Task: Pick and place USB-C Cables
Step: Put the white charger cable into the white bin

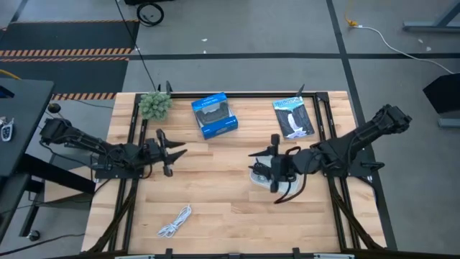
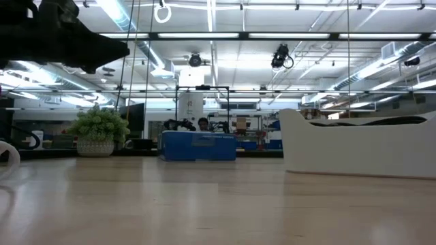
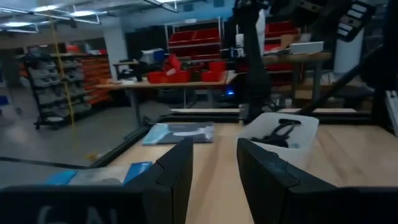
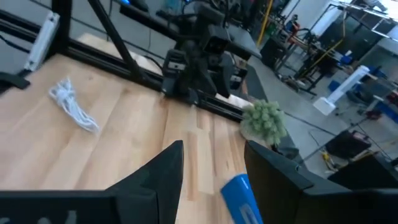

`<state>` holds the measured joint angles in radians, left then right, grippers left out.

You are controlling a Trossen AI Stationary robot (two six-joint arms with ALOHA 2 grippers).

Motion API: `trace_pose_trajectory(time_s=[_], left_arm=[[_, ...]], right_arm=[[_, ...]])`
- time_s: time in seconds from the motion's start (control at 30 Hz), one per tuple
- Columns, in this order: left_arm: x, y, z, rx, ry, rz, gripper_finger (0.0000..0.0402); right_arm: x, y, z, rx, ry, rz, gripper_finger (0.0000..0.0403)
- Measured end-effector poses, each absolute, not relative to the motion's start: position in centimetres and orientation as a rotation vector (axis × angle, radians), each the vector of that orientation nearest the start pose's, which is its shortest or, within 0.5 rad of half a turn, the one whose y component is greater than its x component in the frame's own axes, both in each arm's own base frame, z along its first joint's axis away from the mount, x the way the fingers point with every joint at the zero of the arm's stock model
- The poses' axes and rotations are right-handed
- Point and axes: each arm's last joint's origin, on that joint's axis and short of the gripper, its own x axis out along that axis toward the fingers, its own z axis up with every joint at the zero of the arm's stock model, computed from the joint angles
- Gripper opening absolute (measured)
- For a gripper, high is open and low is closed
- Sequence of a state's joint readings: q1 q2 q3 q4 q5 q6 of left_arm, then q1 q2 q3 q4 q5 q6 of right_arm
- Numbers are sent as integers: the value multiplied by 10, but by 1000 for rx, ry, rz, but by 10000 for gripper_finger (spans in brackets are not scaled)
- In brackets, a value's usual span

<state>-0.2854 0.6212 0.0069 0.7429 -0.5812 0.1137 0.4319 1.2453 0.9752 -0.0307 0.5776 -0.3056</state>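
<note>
A white coiled cable (image 1: 175, 221) lies flat on the wood near the table's near edge; in the right wrist view the white cable (image 4: 74, 109) lies apart from everything. A white tray (image 1: 257, 175) sits right of centre, and black cables (image 3: 280, 132) lie inside it. No grey-blue cable or red-tied cable can be made out. My right gripper (image 1: 260, 164) hovers over the tray, open and empty (image 4: 211, 168). My left gripper (image 1: 172, 152) hangs above the table's left half, open and empty (image 3: 214, 168), pointing toward the tray (image 3: 283, 144).
A blue box (image 1: 214, 115) and a dark flat packet (image 1: 293, 117) lie near the far edge, and a small potted plant (image 1: 154, 104) stands at the far left corner. Black frame rails (image 1: 133, 144) run along both sides. Bare wood lies between the white cable and the tray.
</note>
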Motion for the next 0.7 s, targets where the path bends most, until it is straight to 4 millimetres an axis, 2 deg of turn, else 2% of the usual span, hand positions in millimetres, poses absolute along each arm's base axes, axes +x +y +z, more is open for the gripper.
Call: trace_pose_trajectory(time_s=[0.2, 0.37, 0.47, 0.57, 0.7], left_arm=[[130, -19, 181, -19, -148, 317, 133], [129, -19, 187, -309, -257, 279, 133], [130, -20, 186, -435, -252, 228, 133], [131, -23, 181, -559, -202, 122, 133], [133, -31, 183, -646, -125, -136, 133]], right_arm=[[256, 97, 313, -419, 342, -114, 177], [253, 101, 312, -350, 345, -113, 177], [254, 102, 314, -341, 324, -116, 177], [255, 101, 317, -351, 305, -118, 177], [254, 94, 323, -346, 273, -144, 177]])
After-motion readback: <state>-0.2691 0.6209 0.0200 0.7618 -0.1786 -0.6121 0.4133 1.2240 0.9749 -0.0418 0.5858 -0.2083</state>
